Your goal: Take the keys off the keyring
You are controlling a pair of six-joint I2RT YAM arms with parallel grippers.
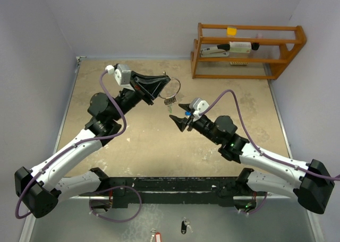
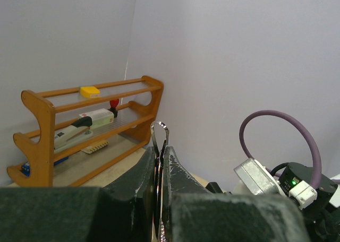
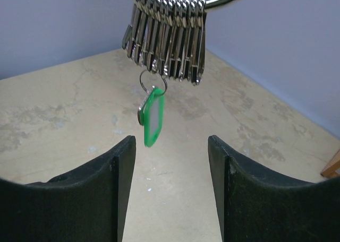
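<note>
My left gripper (image 1: 166, 84) is shut on the keyring (image 1: 173, 86) and holds it up above the table. In the left wrist view the thin silver wire (image 2: 160, 131) sticks out between the closed fingertips. A row of silver clips (image 3: 164, 37) hangs from the ring. From one clip dangles a green key (image 3: 153, 117) tag, which also shows in the top view (image 1: 170, 108). My right gripper (image 3: 170, 146) is open just below and in front of the green tag, touching nothing. From above, the right gripper (image 1: 177, 114) points up-left at the hanging clips. A small blue bit (image 1: 188, 114) shows at its wrist; what it is I cannot tell.
A wooden rack (image 1: 247, 51) stands at the back right with a stapler (image 1: 214, 51) and a yellow block (image 1: 231, 31). A black-tagged key (image 1: 184, 226) and a red-tagged key (image 1: 155, 235) lie on the grey strip in front of the arm bases. Walls close off the left, back and right.
</note>
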